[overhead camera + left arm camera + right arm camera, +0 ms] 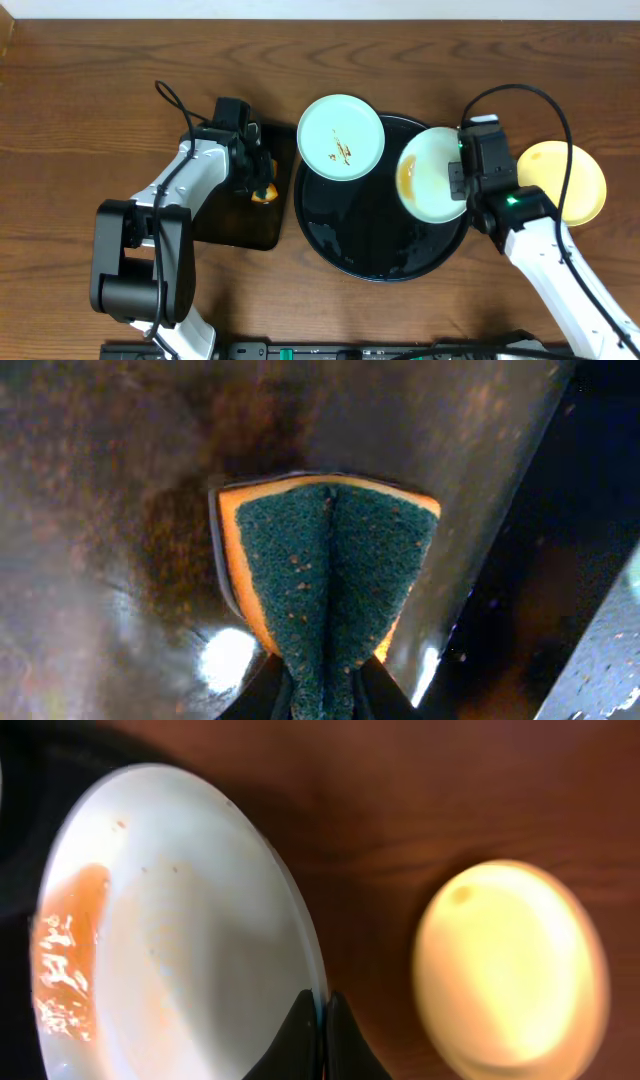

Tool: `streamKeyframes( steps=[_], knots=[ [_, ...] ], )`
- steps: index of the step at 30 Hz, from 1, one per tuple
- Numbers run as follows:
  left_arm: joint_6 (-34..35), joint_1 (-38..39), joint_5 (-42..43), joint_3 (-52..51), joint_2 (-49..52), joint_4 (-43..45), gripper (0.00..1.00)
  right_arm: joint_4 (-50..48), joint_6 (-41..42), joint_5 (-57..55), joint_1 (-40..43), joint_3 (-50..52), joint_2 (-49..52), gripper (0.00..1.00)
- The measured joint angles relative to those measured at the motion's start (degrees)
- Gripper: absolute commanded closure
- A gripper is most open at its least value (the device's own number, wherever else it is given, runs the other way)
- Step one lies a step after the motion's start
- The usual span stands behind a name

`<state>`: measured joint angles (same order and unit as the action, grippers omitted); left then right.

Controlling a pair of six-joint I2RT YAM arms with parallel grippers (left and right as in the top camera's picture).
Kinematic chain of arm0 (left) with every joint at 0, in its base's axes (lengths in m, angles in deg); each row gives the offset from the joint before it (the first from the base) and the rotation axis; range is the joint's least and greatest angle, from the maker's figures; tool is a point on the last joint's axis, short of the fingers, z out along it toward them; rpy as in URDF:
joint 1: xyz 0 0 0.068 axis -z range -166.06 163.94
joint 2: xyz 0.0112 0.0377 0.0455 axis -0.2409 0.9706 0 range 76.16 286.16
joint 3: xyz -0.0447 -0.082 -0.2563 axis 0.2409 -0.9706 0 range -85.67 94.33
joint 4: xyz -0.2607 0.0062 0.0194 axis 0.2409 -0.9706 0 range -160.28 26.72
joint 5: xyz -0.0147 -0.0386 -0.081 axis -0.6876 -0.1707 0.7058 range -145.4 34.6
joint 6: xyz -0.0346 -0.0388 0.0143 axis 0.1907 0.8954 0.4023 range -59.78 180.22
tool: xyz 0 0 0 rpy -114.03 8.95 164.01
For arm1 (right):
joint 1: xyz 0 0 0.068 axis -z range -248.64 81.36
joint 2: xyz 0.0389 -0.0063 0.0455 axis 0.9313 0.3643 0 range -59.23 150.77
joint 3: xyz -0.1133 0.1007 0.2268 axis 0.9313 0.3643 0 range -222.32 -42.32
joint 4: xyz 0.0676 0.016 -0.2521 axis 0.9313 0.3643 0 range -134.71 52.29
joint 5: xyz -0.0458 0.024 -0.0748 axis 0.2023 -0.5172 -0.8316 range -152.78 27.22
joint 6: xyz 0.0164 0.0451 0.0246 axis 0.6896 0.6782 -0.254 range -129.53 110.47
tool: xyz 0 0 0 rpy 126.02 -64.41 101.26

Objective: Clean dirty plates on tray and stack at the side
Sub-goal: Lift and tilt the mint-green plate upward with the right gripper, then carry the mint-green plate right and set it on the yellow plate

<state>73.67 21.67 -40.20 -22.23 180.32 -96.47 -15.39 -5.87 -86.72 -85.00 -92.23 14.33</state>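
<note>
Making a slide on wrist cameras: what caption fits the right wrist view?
Right jaws pinch the rim of a sauce-smeared white plate; a yellow plate lies on the wood table.

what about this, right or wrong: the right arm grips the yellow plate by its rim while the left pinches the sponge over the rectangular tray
Wrong on one point: the right jaws clamp the smeared mint-white plate by its rim, per the right wrist view; the yellow plate lies free on the table. The rest holds.
</note>
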Motion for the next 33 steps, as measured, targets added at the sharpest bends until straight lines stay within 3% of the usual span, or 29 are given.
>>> streamKeyframes(
  steps=[9,27,33],
  knots=[
    [0.7,0.0,4.3,-0.1,0.0,4.4,0.83,-4.3,-8.0,-10.5,-7.3,0.0,-5.1,0.99],
    [1.4,0.0,5.5,-0.1,0.0,4.7,0.83,-12.3,-23.9,-28.7,-24.1,0.0,-5.2,0.99],
    [1.5,0.0,5.4,-0.1,0.0,4.7,0.83,-12.9,-27.8,-30.7,-25.9,0.0,-5.2,0.99]
  ],
)
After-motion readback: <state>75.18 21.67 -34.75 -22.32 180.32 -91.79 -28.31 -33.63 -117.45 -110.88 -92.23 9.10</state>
